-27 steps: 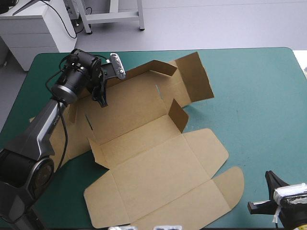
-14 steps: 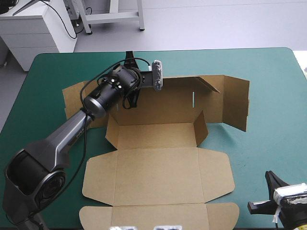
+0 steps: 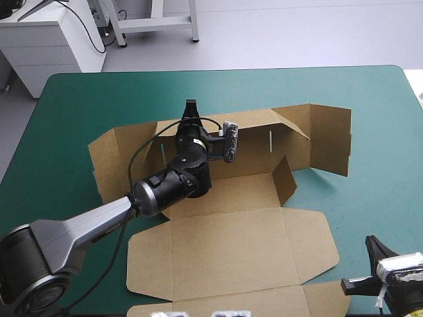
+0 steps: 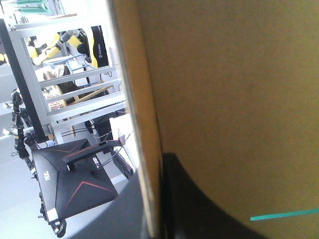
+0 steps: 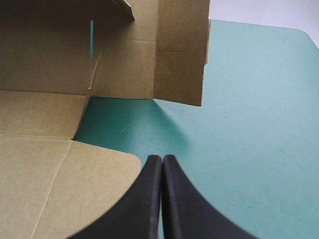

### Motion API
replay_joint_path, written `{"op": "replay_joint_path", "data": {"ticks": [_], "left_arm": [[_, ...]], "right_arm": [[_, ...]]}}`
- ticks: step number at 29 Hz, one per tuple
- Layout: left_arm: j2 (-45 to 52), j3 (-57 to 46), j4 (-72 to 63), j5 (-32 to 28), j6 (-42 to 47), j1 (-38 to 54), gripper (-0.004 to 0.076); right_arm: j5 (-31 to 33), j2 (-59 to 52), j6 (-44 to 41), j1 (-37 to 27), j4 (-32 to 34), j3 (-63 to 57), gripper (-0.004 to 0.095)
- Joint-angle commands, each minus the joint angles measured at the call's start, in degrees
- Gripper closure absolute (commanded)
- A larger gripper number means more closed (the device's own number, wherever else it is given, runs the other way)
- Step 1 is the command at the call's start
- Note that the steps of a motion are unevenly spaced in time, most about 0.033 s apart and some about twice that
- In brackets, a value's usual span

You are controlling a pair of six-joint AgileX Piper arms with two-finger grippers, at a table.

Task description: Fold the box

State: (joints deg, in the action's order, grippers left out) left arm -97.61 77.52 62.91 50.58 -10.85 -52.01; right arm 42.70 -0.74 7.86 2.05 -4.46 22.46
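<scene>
Right gripper (image 5: 162,158) sits low at the table's near right corner, fingers pressed together with nothing in them, tips over the teal-green cover (image 3: 377,152). Just beside it is a rounded flap of the box (image 3: 231,244). The brown box lies mid-table, near panels flat, one inner side flap up, rear wall standing. Left gripper (image 3: 190,113) reaches across the flat panels and is clamped on the rear wall's top edge. Far right wing stands upright.

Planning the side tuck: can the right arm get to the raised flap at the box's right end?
Probably yes. The flap stands ahead of the right gripper, fingers shut, with only bare teal-green cover between them.
</scene>
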Motion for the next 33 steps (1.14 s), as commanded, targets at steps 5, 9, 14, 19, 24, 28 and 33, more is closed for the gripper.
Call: {"op": "replay_joint_path", "data": {"ticks": [5,9,14,19,24,28,33], "left_arm": [[4.5,0.9,1.7,2.1,3.4,-3.8,0.0733],[4.5,-0.7,7.6,2.4,8.8,-7.1,0.0733],[4.5,-5.5,17.5,5.4,17.1,-11.5,0.0732],[4.5,-9.8,18.2,7.2,19.6,-13.5,0.0732],[4.5,-12.1,19.0,7.9,21.3,-13.7,0.0732],[4.5,-12.0,19.0,8.1,23.4,-13.8,0.0732],[4.5,-12.0,19.0,8.2,23.4,-15.6,0.0732]], "right_arm": [[-4.4,-1.3,0.3,0.1,0.2,1.3,0.0928],[-4.4,-1.3,0.3,0.1,0.2,1.3,0.0928],[-4.4,-1.3,0.3,0.1,0.2,1.3,0.0928],[-4.4,-1.3,0.3,0.1,0.2,1.3,0.0928],[-4.4,-1.3,0.3,0.1,0.2,1.3,0.0928],[-4.4,-1.3,0.3,0.1,0.2,1.3,0.0928],[-4.8,1.9,-4.0,0.1,2.3,2.7,0.0928]]}}
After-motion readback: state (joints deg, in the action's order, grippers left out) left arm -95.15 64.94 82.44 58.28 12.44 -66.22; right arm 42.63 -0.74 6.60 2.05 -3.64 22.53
